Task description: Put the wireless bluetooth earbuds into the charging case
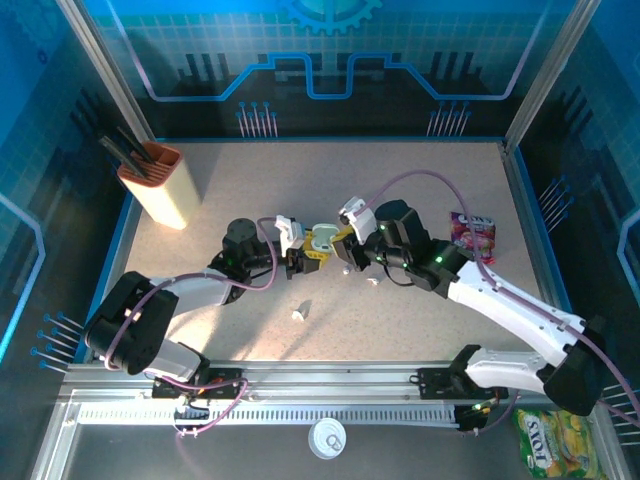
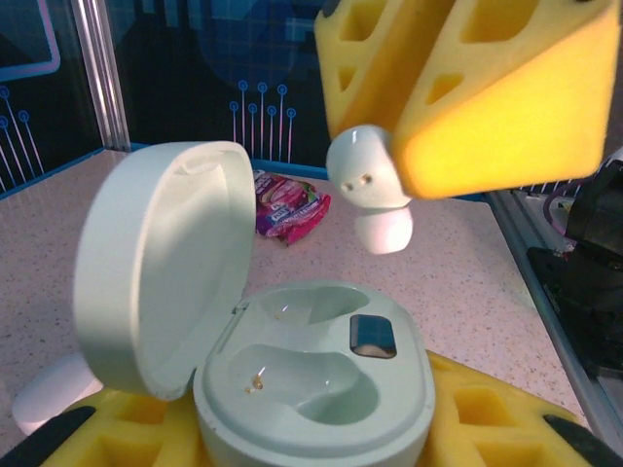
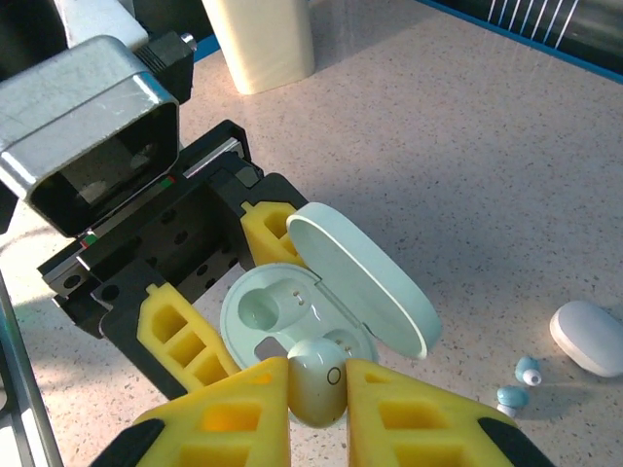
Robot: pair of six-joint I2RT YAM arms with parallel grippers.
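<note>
A pale green charging case [image 2: 311,389] stands open between the yellow pads of my left gripper [image 2: 311,433], which is shut on its base. Its lid [image 2: 161,263] is tipped back to the left, and both wells are empty. My right gripper [image 3: 318,413] is shut on one pale earbud [image 3: 318,381], held just above the case [image 3: 255,309] and apart from it. In the left wrist view that earbud [image 2: 370,190] hangs under the right gripper's yellow pads. From above, both grippers [image 1: 303,252] [image 1: 347,238] meet over the case [image 1: 323,237] at mid-table.
Two small pale-blue earbuds [image 3: 528,370] lie on the table beside a shut white case [image 3: 589,336]. A small white piece [image 1: 301,312] lies nearer the front. A cream holder with black tools [image 1: 155,185] stands at the back left, and a pink snack packet [image 1: 472,235] lies at the right.
</note>
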